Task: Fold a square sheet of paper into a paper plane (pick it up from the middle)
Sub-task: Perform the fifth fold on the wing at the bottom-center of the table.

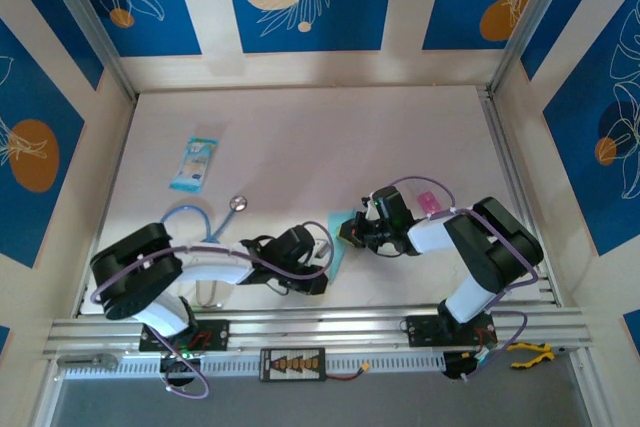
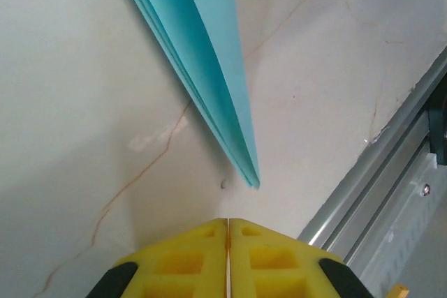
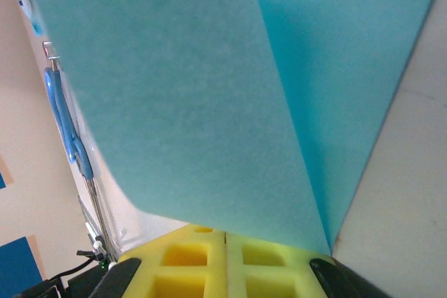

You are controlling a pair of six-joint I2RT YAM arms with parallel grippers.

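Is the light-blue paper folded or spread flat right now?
Folded: the light-blue paper shows stacked layers tapering to a point, with one flap lifted along a crease.

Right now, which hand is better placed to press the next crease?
Left, probably: the left hand is shut, free, just short of the paper tip; the right hand is clamped on it.

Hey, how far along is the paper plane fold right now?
Done: the light-blue paper shows stacked folded layers ending in a point. In hand: the right gripper, shut, seems to pinch a raised flap; the left gripper is shut near its tip. Still to do: finishing creases; no finished dart yet.
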